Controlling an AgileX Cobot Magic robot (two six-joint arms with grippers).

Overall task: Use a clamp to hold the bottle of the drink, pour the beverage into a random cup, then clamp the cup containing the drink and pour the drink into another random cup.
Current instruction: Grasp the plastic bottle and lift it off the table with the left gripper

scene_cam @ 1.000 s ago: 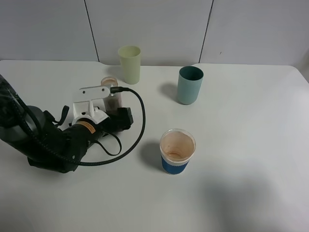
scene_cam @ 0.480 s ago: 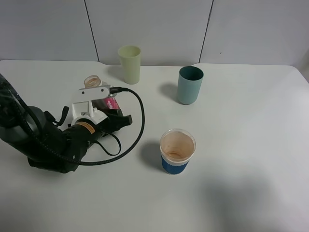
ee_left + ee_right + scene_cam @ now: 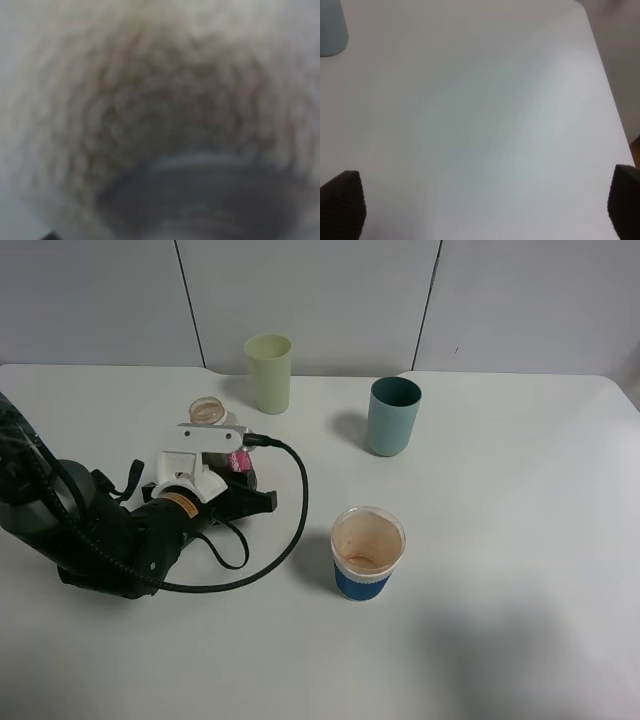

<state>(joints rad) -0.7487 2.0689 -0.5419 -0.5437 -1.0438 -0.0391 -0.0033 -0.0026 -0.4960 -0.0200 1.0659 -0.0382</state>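
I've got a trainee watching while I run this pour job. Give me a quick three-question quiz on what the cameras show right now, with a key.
1. True or false: the left tool is shut on the bottle.
2. Which cup stands nearest the bottle? A. pale yellow-green tumbler; B. teal tumbler; C. blue-banded cup.
3. Fill in the missing word: in its wrist view, the right tool hangs over bare table with its jaws ____.

Key: 1 true; 2 A; 3 open.
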